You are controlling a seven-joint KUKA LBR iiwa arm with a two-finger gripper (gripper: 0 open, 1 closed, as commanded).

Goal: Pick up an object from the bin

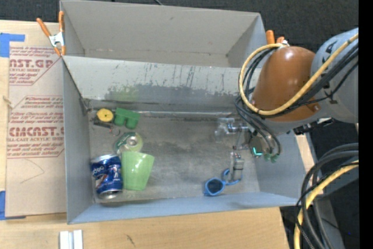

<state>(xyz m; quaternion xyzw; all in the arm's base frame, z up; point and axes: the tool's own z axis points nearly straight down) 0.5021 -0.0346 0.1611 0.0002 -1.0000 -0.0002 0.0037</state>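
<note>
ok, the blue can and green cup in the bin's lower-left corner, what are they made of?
Blue can: looks like thin metal, probably aluminium. It has a glossy printed wall and a bare silvery rim, and it seems dented.
Green cup: probably plastic, with a smooth, even pale green surface that looks slightly translucent.

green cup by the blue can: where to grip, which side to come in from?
The rim of the green cup: it seems to lie tipped, wide mouth toward the bin's back wall. Come from above and pinch the rim's right-hand wall; the blue can sits against its left, so a grasp across the body looks blocked.
</note>
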